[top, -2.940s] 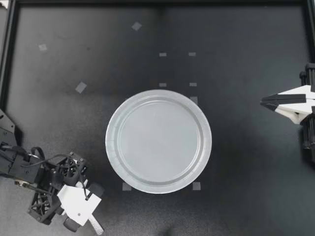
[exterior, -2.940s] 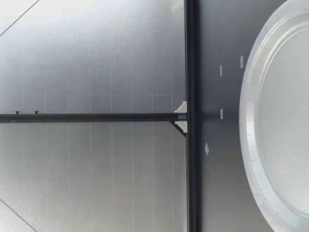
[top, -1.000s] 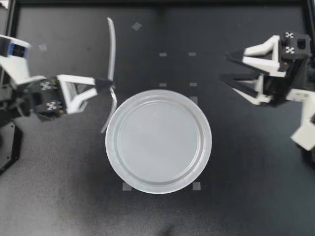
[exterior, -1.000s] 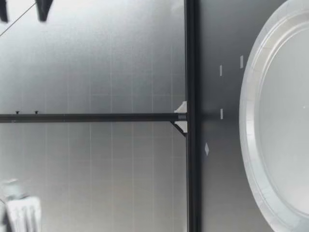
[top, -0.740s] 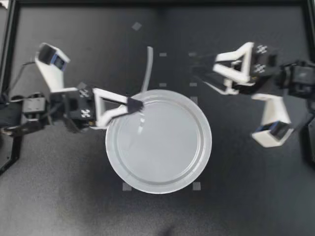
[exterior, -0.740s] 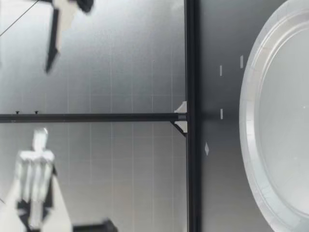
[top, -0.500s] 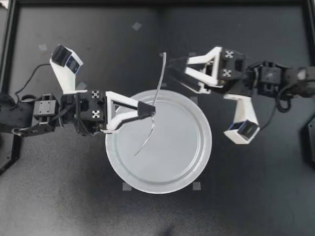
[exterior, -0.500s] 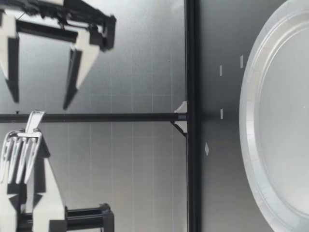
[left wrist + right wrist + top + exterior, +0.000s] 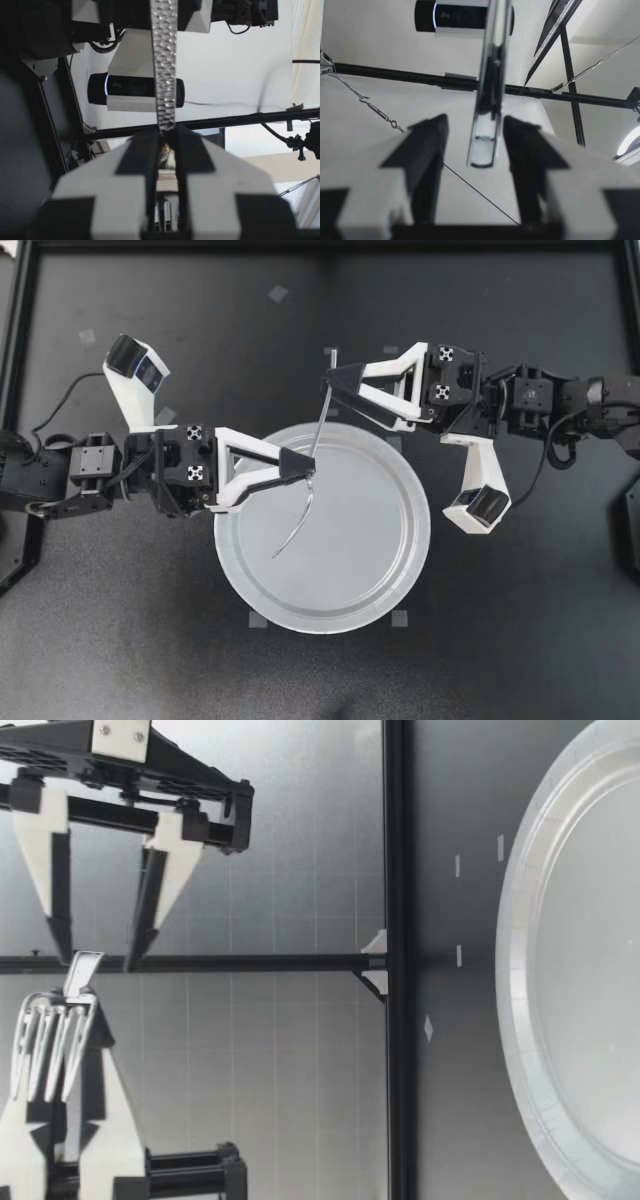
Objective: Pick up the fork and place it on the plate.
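Note:
A pale grey plate (image 9: 372, 570) lies mid-table, large and close in the low view (image 9: 590, 970). My left gripper (image 9: 300, 462) is shut on the silver fork (image 9: 322, 405) near its middle, above the plate's far left part. The tines (image 9: 283, 545) hang over the plate; the handle points away past the rim. My right gripper (image 9: 338, 388) is open around the handle end. In the right wrist view the handle (image 9: 491, 85) stands between the fingers (image 9: 427, 150) with a gap on each side. The left wrist view has the handle (image 9: 165, 75) rising from shut fingers (image 9: 142, 155). The low view shows tines (image 9: 50, 1035) and my right gripper (image 9: 97, 957) well above the table.
Small tape marks (image 9: 331, 351) dot the dark table around the plate. A black frame rail (image 9: 320, 245) runs along the far edge, and a rail (image 9: 396, 960) crosses the low view. Both arms reach in over the table's far half.
Both arms have swung in from the sides. The left has carried the fork over the plate; the right has come up to the handle end and its fingers have opened.

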